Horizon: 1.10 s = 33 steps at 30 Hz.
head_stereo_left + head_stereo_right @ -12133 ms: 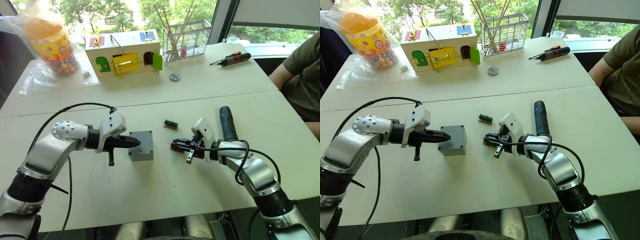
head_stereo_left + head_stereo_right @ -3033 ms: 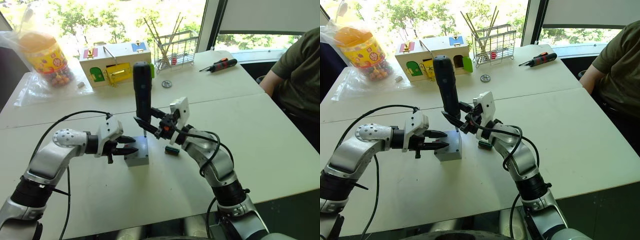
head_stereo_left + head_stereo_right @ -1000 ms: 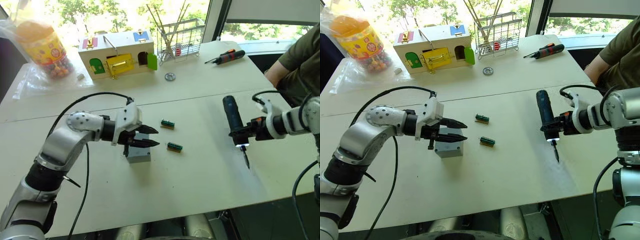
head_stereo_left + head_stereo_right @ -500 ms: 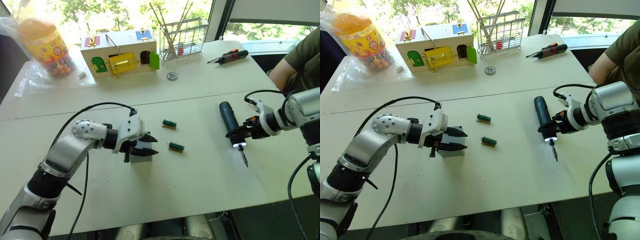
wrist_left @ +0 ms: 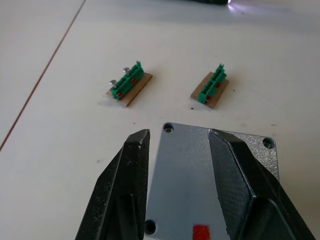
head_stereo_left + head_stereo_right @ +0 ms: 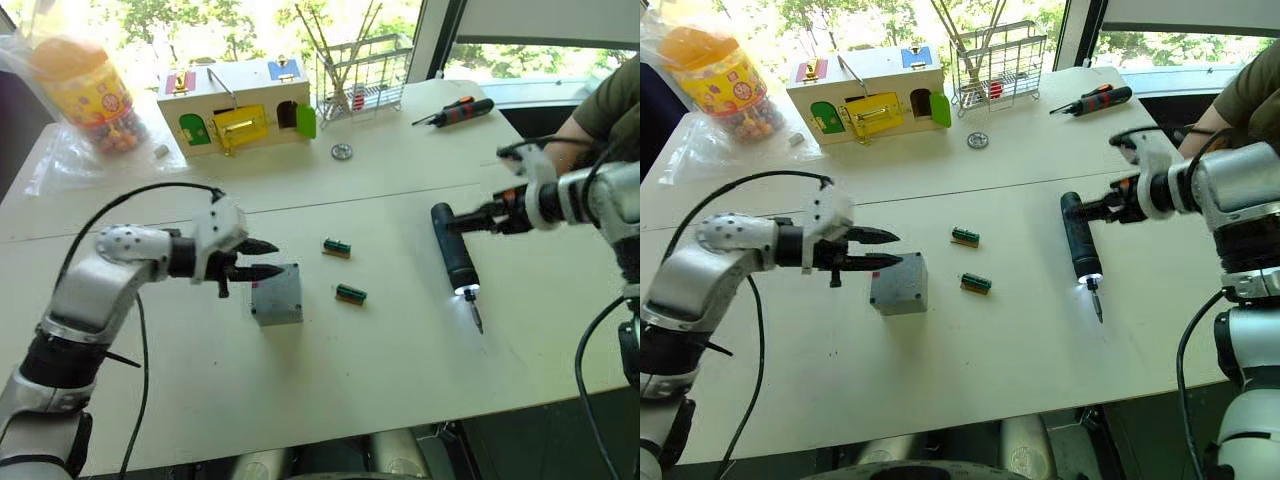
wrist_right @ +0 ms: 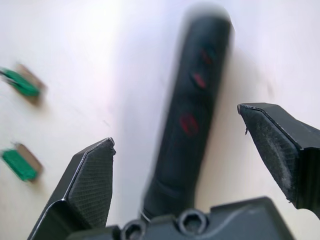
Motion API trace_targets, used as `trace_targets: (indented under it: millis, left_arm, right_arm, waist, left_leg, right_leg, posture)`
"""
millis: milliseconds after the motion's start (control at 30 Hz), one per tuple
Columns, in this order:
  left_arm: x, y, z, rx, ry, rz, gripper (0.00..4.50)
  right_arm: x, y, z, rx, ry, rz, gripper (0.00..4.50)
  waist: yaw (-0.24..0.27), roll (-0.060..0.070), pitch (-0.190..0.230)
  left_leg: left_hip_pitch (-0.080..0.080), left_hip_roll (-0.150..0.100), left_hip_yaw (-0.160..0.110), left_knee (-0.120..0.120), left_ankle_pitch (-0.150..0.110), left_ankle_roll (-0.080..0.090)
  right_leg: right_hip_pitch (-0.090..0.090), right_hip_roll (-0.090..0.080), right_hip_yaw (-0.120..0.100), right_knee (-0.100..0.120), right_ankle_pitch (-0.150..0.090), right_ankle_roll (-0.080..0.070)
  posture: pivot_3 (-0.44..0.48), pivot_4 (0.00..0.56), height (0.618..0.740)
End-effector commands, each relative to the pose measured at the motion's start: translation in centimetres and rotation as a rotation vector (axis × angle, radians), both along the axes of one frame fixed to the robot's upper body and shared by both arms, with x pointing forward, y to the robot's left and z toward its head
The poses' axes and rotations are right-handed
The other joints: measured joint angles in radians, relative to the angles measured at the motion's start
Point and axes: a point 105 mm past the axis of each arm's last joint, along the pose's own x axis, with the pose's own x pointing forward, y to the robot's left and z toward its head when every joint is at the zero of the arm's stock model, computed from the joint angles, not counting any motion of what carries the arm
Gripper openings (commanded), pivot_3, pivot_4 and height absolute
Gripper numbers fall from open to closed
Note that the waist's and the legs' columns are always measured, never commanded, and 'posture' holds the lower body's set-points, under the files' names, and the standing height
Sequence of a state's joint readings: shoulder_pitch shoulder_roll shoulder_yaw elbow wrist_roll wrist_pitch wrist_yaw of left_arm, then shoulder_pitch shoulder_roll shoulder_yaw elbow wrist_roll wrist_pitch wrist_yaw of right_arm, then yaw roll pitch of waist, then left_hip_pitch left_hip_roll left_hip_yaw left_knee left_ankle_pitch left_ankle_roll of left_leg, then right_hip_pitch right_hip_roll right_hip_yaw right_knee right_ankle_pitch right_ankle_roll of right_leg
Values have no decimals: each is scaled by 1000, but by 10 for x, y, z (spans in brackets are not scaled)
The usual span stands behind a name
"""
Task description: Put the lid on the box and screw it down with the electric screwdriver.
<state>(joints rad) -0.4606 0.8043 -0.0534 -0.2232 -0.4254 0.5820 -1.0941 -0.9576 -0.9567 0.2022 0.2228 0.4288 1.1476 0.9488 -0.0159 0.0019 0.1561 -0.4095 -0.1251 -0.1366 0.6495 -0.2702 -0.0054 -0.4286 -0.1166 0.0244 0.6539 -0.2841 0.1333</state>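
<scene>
The grey box stands mid-table with the lid on top; screw holes mark the lid's corners and a red mark shows near one edge. My left gripper hovers open at the box's left upper edge, holding nothing. The electric screwdriver lies flat on the table to the right, its tip light on and its bit pointing toward the near edge. My right gripper is wide open at the tool's back end, fingers on either side and clear of it.
Two small green terminal blocks lie between box and screwdriver. At the back stand a wooden toy house, a wire rack, a sweets jar, a red-and-black hand screwdriver. A person sits at right.
My right gripper opened and let go of the electric screwdriver, which now lies on the table. My left gripper drew back leftward off the box.
</scene>
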Motion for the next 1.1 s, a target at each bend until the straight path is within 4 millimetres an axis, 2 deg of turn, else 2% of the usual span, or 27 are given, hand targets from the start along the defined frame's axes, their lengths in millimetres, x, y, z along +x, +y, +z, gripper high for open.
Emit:
trace_targets:
  millis: [33,200,233,300,367,500,600,767,1100]
  left_arm:
    - [9,32,3,-34,-2,164,1857]
    - [-4,54,-18,3,97,227,1857]
    - [-8,58,-27,29,123,242,1857]
    - [-15,63,-40,74,161,252,1857]
    - [-21,60,-46,88,179,244,1857]
    - [-22,53,-46,68,180,245,1857]
    - [-19,44,-51,74,169,235,1857]
    - [-7,32,-57,81,140,215,1857]
    - [18,16,-60,84,87,159,1857]
  right_arm:
    - [-21,62,13,39,-230,268,4442]
    - [-72,124,-20,91,-306,537,4442]
    - [-88,138,-37,118,-263,590,4442]
    - [-109,157,-60,155,-200,642,4442]
    - [-120,168,-73,177,-166,663,4442]
    - [-125,185,-84,220,-120,657,4442]
    - [-120,195,-90,250,-91,630,4442]
    - [-116,200,-100,221,-57,610,4442]
    - [-130,214,-93,322,37,620,4442]
  waist:
    - [-1,-1,-1]
    - [8,-1,0]
    - [10,-1,0]
    - [9,-3,-2]
    - [8,-4,-2]
    - [7,-4,-2]
    - [6,-4,-2]
    - [4,-4,-2]
    - [1,-4,-2]
  left_leg:
    - [0,1,0,0,0,0]
    - [0,0,0,2,0,0]
    - [0,-1,0,3,0,0]
    - [0,-1,-1,5,0,0]
    - [1,-1,-1,5,0,0]
    - [1,-1,-1,5,0,0]
    - [2,-1,-2,4,0,0]
    - [2,-1,-2,4,0,-1]
    - [2,-1,-2,4,0,-1]
  right_leg:
    - [0,0,0,0,0,0]
    - [0,-1,0,3,0,0]
    - [0,-1,0,3,0,0]
    - [2,-1,-1,3,0,0]
    - [4,-1,0,3,0,0]
    - [4,-1,0,3,0,0]
    - [4,-1,0,3,0,0]
    - [3,-1,-1,3,0,0]
    - [3,-1,-1,4,0,0]
  posture:
    - [0,150,740]
    - [0,150,740]
    - [0,150,740]
    - [0,150,740]
    - [0,150,740]
    - [0,150,740]
    - [0,150,740]
    - [0,150,740]
    - [0,150,740]
